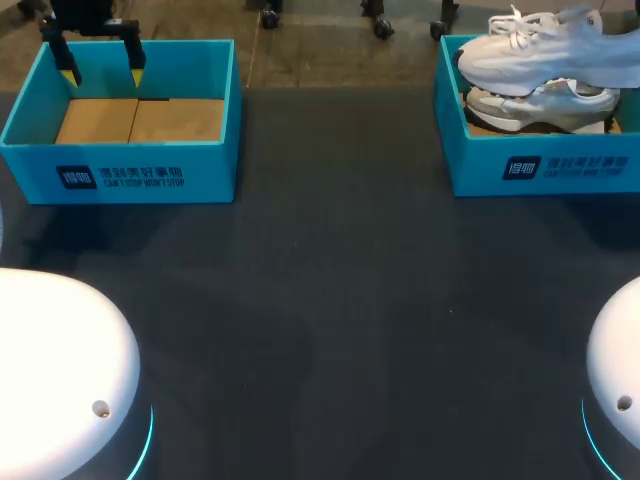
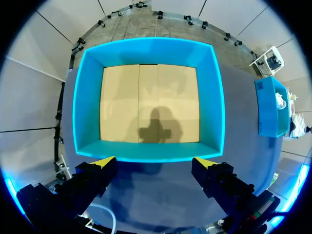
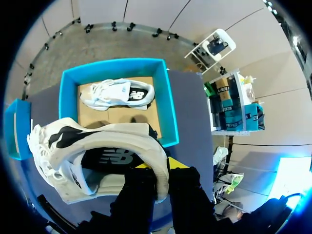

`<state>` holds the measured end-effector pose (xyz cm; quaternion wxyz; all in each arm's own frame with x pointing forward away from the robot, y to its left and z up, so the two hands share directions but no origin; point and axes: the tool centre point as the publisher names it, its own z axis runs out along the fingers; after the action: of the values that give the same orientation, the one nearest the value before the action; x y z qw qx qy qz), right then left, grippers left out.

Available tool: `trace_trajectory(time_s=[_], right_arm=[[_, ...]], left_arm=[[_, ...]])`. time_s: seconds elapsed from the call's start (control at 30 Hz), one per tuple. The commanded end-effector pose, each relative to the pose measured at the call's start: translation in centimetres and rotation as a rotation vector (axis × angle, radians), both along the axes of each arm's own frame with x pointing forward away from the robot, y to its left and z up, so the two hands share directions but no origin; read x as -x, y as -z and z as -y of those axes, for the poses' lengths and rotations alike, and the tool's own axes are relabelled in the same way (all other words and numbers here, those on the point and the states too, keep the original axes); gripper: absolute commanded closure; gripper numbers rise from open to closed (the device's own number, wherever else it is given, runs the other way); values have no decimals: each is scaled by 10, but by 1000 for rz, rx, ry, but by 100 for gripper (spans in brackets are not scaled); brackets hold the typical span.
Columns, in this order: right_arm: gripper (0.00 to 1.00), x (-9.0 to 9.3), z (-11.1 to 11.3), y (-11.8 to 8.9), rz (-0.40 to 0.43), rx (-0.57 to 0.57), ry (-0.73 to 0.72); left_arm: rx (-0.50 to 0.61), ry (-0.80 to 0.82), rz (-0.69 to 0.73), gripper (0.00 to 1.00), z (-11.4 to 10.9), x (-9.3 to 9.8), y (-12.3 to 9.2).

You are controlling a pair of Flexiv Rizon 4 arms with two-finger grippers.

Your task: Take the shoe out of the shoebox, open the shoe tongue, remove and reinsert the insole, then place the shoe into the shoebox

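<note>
Robot lab: dark-matted test table (image 1: 340, 300)

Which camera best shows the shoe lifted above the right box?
Right wrist view: the lifted shoe is close and nearly whole, held in the right gripper. The head view crops it at the edge; the left wrist view shows only white specks at the distant box.
</note>
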<state>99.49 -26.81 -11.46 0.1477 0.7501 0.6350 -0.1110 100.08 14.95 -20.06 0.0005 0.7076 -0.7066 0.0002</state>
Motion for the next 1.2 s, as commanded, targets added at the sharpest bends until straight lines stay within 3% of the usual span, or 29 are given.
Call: trace_trajectory(time_s=[0.03, 0.17, 0.27, 0.77, 1.2], right_arm=[[100, 8, -4, 0, -4, -13, 12], [100, 20, -20, 1, -10, 6, 32], [100, 38, -47, 3, -16, 17, 42], [100, 91, -137, 2, -27, 56, 47], [100, 153, -192, 3, -30, 67, 59]], left_arm=[[0, 0, 0, 0, 0, 0, 0], [0, 0, 0, 0, 0, 0, 0], [0, 0, 0, 0, 0, 0, 0], [0, 0, 0, 0, 0, 0, 0], [0, 0, 0, 0, 0, 0, 0]])
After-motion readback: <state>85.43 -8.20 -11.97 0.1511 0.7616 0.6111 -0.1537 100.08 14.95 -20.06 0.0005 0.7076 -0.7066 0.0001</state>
